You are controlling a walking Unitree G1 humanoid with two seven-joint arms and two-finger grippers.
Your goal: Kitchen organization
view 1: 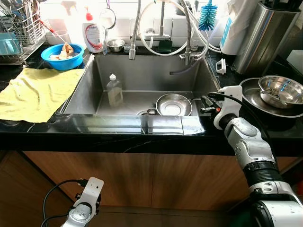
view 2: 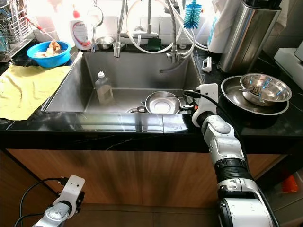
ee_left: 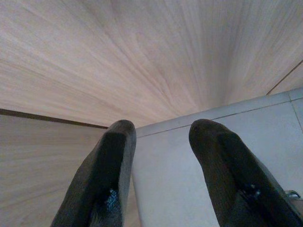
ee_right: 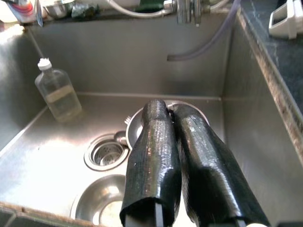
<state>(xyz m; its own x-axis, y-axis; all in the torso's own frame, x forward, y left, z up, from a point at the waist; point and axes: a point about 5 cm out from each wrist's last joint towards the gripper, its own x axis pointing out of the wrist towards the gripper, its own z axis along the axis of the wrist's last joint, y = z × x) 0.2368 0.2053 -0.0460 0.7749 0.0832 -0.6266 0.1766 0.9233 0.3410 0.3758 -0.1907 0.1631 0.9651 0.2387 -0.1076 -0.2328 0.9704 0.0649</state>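
Note:
A steel bowl [view 1: 173, 105] lies in the sink [view 1: 142, 71] beside the drain [ee_right: 106, 152]. A second steel bowl [ee_right: 101, 200] sits near the sink's front wall. A clear bottle [view 1: 114, 91] stands upright on the sink floor at the left. My right gripper [view 1: 204, 105] hovers over the sink's right edge, just above the first bowl, and in the right wrist view its fingers [ee_right: 154, 142] are closed on a thin steel utensil. My left gripper [ee_left: 163, 130] hangs low in front of the wooden cabinet, open and empty.
Stacked steel bowls [view 1: 277, 92] sit on the right counter beside a tall steel canister [view 1: 265, 35]. A yellow cloth [view 1: 40, 92], a blue bowl [view 1: 62, 56] and a dish rack [view 1: 19, 33] are on the left. Faucet hoses [view 1: 161, 28] and a soap bottle [view 1: 93, 34] line the back.

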